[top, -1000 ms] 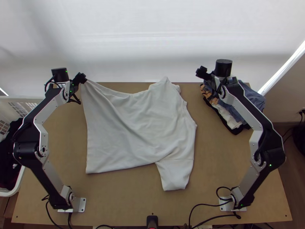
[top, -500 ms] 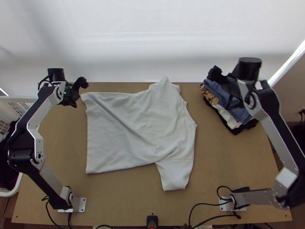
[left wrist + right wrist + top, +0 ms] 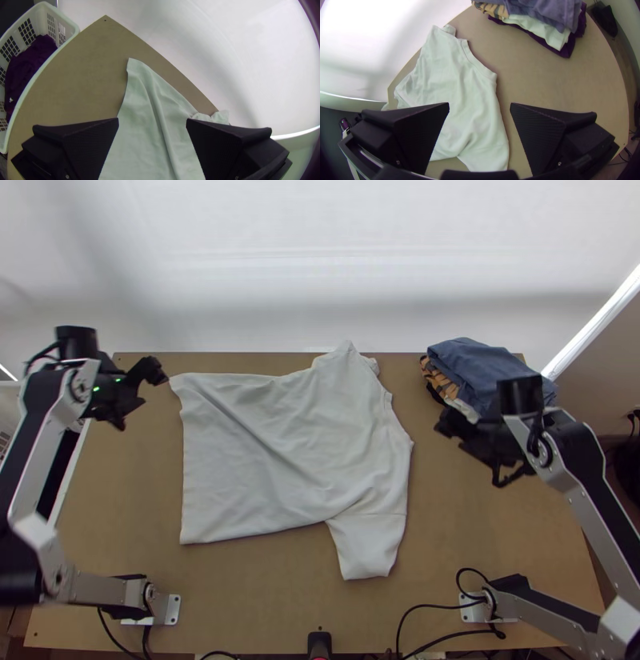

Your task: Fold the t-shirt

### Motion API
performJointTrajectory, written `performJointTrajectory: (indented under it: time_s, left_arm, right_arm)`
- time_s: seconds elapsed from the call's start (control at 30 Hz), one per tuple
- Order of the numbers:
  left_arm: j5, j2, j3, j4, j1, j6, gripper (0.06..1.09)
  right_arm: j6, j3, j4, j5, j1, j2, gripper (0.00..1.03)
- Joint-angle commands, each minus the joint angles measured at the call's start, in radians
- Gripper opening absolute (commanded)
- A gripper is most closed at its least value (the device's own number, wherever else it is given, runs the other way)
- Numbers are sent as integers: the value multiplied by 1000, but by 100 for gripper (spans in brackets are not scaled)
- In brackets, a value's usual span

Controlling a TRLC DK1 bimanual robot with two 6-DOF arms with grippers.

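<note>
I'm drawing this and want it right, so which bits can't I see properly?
- Shirt's underside: top view, hidden by its own top layer.
- Near part of the clothes pile: top view, behind the blurry right gripper.
- Basket's bottom: left wrist view, under purple cloth.
- Left arm's elbow: top view, blurred and cut by the left edge.

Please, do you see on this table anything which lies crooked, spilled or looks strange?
The white t-shirt lies askew: one sleeve sticks out toward the near side, its far side is rumpled, and diagonal creases cross its body. Nothing looks spilled.
</note>
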Motion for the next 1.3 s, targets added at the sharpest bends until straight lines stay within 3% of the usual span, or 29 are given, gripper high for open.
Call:
performJointTrajectory:
  time_s: [0.0,0.17,0.33,0.8,1.27]
  left_arm:
    - [5,-120,-72,-77,2,65,104]
    - [7,-275,-167,-118,-14,70,104]
    - [5,-367,-217,-147,-34,47,104]
    - [-7,-431,-228,-193,-32,61,104]
    - [-33,-411,-202,-193,-34,76,104]
  right_arm:
    - [26,-92,-76,-23,20,-56,86]
    - [23,-212,-101,-49,56,-97,85]
    - [3,-307,-84,-61,87,-108,68]
    - [-184,-518,82,-218,136,-89,68]
    - [-215,-555,246,-267,158,64,68]
